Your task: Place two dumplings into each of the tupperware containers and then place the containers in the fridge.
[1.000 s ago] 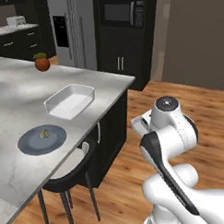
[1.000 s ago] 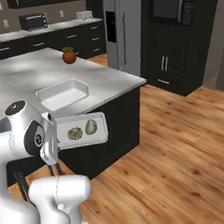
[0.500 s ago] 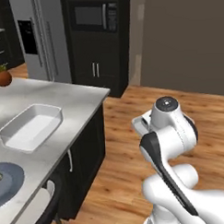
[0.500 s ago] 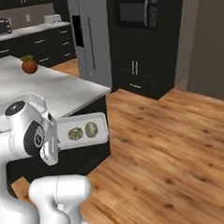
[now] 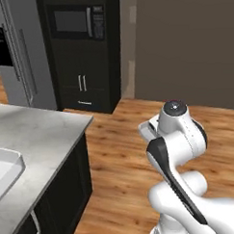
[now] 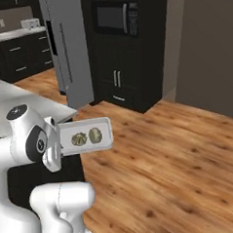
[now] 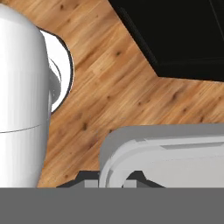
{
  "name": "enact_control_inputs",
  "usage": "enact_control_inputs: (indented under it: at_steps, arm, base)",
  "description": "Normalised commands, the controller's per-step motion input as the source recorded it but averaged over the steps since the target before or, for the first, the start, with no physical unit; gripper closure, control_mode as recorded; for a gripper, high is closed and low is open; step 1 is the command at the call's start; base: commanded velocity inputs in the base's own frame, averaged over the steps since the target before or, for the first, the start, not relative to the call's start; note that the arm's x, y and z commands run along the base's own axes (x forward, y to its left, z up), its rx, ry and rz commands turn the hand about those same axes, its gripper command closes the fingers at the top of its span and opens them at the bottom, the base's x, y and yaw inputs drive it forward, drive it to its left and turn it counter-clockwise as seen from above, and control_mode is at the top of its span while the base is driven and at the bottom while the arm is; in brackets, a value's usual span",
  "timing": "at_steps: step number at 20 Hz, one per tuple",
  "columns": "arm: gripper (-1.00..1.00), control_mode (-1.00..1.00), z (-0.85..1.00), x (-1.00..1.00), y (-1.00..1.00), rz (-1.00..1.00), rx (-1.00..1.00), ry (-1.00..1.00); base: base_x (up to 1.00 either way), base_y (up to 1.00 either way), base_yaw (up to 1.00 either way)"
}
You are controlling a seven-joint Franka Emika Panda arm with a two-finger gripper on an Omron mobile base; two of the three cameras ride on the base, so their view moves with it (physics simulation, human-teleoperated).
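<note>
On the far left of my left base view, one tupperware container (image 5: 5, 174) sits on the island counter (image 5: 40, 136). Further along, in the right base view, my gripper (image 6: 59, 145) is clamped on the other container (image 6: 85, 136), two dumplings (image 6: 87, 137) inside. Beyond stands the fridge (image 6: 68, 48); I judge nothing stowed yet.

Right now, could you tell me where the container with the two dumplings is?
In the right base view the container is carried in the air beside the arm, over the wood floor, with the fridge behind it.
</note>
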Motion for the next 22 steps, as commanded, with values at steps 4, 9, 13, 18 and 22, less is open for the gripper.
enact_control_inputs:
  at_steps: [4, 9, 13, 18, 22]
  arm:
    - [1.0, 1.0, 0.0, 0.0, 0.0, 0.0, 0.0, 0.0]
    - [1.0, 1.0, 0.0, 0.0, 0.0, 0.0, 0.0, 0.0]
    - [1.0, 1.0, 0.0, 0.0, 0.0, 0.0, 0.0, 0.0]
    - [1.0, 1.0, 0.0, 0.0, 0.0, 0.0, 0.0, 0.0]
    - [1.0, 1.0, 0.0, 0.0, 0.0, 0.0, 0.0, 0.0]
  base:
    - [1.0, -0.27, -0.02]
    - [1.0, -0.14, 0.01]
    - [1.0, -0.06, 0.12]
    - [0.97, 0.0, 0.22]
    - [0.87, 0.0, 0.3]
